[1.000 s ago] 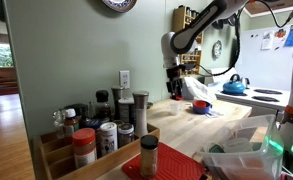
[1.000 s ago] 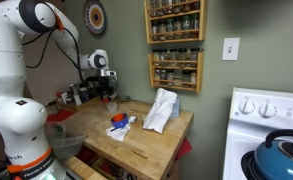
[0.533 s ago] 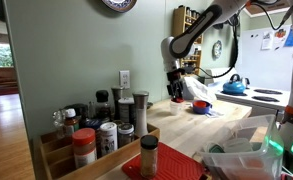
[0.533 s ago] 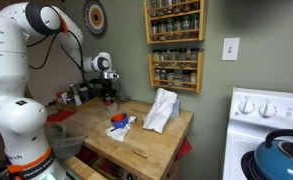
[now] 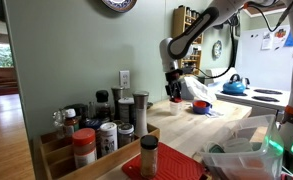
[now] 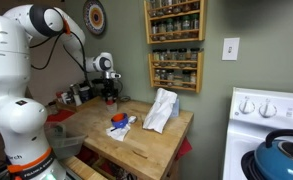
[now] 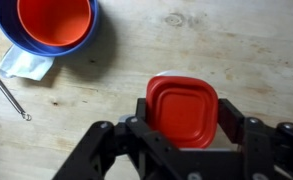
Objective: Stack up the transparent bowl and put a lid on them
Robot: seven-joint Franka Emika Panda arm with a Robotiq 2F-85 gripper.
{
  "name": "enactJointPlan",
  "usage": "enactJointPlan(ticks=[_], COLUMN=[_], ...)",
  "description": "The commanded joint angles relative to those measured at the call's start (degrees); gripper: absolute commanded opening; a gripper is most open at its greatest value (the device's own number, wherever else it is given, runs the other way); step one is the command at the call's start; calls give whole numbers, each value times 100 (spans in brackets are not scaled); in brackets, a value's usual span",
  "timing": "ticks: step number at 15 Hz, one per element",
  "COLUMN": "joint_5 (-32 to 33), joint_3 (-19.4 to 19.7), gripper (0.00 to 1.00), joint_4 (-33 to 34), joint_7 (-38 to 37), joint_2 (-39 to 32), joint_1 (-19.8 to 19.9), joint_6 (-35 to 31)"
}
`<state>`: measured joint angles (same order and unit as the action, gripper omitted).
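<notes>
We see the gripper (image 7: 184,118) w/ fingers close beside the flat red plastic lid (image 7: 182,105); it's gripped. Transparent bowl visible under the lid, so lidding prob. left to do.

Nothing legible shows in any view but "FRANKA" on the robot's base. The jars (image 5: 84,148) by the wall and those on the shelves (image 6: 174,40) bear labels too blurred to read.

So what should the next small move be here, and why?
Probably have the gripper set the held red lid down on the clear container: in the wrist view its fingers stand on either side of the lid, roughly centred. They already grip it, so lower gently before letting go.
</notes>
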<state>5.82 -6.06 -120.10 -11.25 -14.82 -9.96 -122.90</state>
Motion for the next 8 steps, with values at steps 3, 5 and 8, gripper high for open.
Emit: enactJointPlan(ticks=[3, 5, 8], joint_5=[68, 61, 42], joint_3=[23, 23, 24], gripper=[46, 46, 46], joint_4=[149, 146, 141], joint_7=[73, 79, 77], joint_2=[-194, -204, -233], joint_1=[-3, -3, 0], joint_6=[165, 181, 140])
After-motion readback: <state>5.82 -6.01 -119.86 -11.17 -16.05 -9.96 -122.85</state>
